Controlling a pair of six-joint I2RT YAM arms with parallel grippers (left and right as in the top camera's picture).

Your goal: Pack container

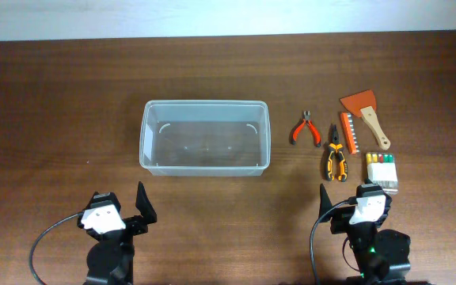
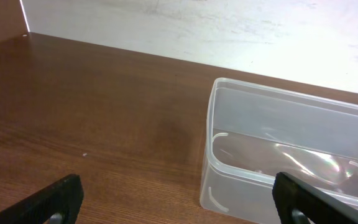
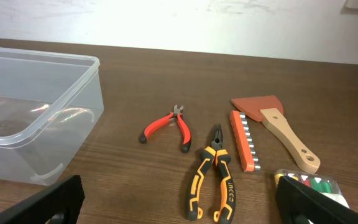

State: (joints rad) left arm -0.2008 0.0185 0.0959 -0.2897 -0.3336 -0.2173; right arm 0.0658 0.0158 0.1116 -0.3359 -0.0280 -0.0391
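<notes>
Bare table (image 1: pixel 62 119) is left open left of the container (image 1: pixel 204 104), whose open top is unobstructed. The right side is crowded by cutters (image 1: pixel 305 129), pliers (image 1: pixel 336 161), a bit strip (image 1: pixel 348 131), a scraper (image 1: pixel 360 104) and a small case (image 1: pixel 381 169).

Empty clear plastic container (image 1: pixel 204 136) upright at table centre
</notes>
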